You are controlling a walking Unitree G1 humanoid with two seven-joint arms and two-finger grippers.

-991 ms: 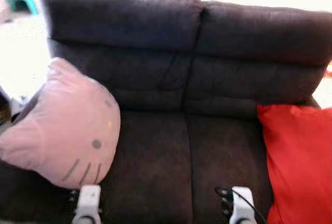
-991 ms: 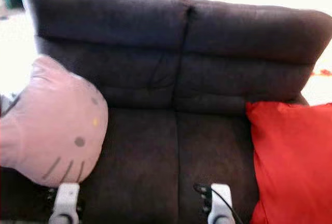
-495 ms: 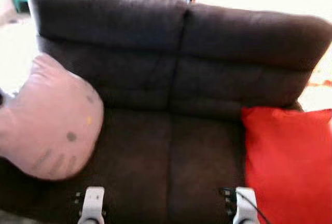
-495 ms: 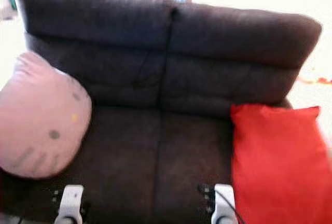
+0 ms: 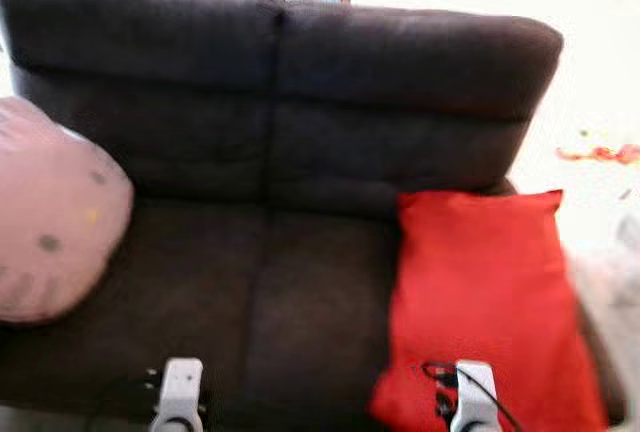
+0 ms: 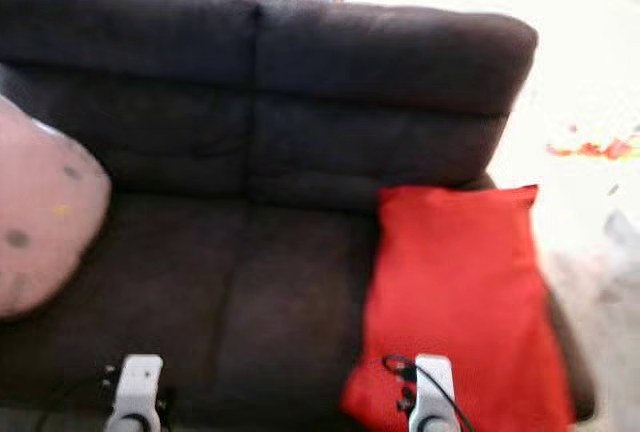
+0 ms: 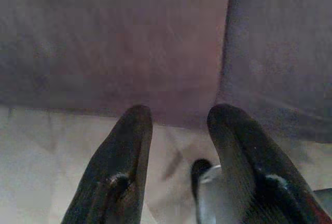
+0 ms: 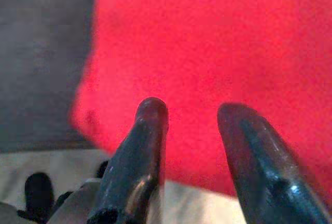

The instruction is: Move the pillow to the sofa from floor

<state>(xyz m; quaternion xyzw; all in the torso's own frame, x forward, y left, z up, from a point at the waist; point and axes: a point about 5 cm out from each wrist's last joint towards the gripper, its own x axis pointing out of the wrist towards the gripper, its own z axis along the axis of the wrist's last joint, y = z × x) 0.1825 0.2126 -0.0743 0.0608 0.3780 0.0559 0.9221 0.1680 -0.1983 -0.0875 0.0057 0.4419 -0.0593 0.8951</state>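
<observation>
Dark grey two-seat sofa (image 5: 270, 152), seen from front, slightly blurred. Red pillow (image 5: 480, 302) on sofa's right seat, lying flat. Pink cat-face pillow (image 5: 50, 222) at sofa's left end, against armrest. Pale floor (image 5: 600, 102) beyond sofa. Left gripper (image 7: 176, 125) low before sofa front edge, fingers apart, holding nothing. Right gripper (image 8: 192, 115) just before red pillow's lower edge, fingers apart, empty.
</observation>
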